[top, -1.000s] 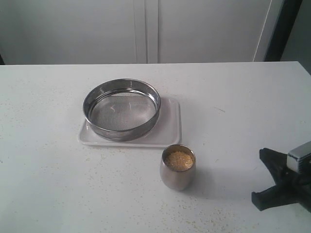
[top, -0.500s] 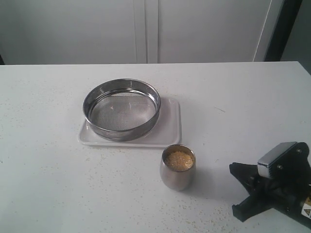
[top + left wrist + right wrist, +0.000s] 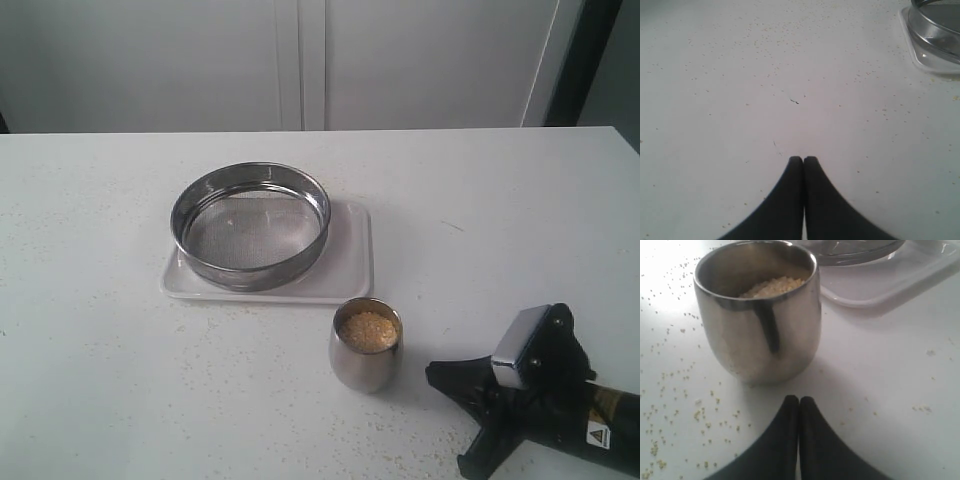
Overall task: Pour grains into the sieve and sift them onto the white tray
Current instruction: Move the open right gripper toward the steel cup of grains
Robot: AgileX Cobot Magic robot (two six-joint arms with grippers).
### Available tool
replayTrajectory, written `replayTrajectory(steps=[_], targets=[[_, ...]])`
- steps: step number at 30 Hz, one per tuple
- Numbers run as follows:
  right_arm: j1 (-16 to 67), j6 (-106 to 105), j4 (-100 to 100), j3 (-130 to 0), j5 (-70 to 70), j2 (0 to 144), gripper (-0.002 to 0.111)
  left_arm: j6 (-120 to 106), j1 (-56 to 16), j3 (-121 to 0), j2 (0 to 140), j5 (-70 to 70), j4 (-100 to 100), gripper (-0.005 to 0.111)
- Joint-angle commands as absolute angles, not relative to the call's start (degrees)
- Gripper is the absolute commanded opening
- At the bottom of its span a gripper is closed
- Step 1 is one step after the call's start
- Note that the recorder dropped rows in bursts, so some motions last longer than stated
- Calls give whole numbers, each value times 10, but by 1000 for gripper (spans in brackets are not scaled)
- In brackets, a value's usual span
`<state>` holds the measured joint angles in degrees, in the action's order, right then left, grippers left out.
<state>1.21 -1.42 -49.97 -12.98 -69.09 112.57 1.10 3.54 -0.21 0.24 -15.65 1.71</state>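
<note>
A: Well, right wrist view first. What is the claw doing?
B: The right gripper [image 3: 799, 401] has its fingers pressed together, holding nothing, low over the table [image 3: 900, 390] and just beside the steel cup [image 3: 760, 335]. The grains [image 3: 771, 286] sit inside the cup, filling it close to the rim. The white tray [image 3: 880, 290] and the sieve [image 3: 850, 247] lie beyond it.
A: How will that cup handle?
B: I'd judge it stiff, polished and slippery, round-bellied, with some weight from its fill. The fingers must part first, then close on the wall at mid-height, keeping the cup upright. The grains are loose and should run fast. Stray grains [image 3: 699, 415] dot the table.
A: Left wrist view?
B: The left gripper [image 3: 803, 160] is closed too and empty, over bare speckled table, with the tray corner and sieve wall well apart from it.
A: And the count in the exterior view?
B: One sieve, standing on the left part of one tray, mid-table. One cup, just near of the tray's right corner. One gripper in sight, at the near right, close to the cup. The mesh looks empty, so nothing is poured yet.
</note>
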Motion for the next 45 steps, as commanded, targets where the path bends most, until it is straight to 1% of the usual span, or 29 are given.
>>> replayTrajectory(steps=[1,4,5,7,9,12,14,15,17,45], targets=[[13,-10,-508,-135,-700,1128,0,12,32,0,0,-154,17,0],[13,0,-510,-136,-700,1128,1,12,32,0,0,-154,17,0],[13,0,-508,-136,-700,1128,4,12,32,0,0,-154,17,0],[13,3,-501,-136,-700,1128,14,12,32,0,0,-154,17,0],[13,14,-488,-136,-700,1128,33,12,32,0,0,-154,17,0],[13,57,-462,-136,-700,1128,72,12,32,0,0,-154,17,0],[13,83,-453,-136,-700,1128,91,12,32,0,0,-154,17,0],[13,83,-453,-137,-700,1128,99,12,32,0,0,-154,17,0],[13,83,-457,-140,-700,1128,105,12,32,0,0,-154,17,0],[15,56,-529,-156,-700,1135,105,12,32,0,0,-154,17,0]])
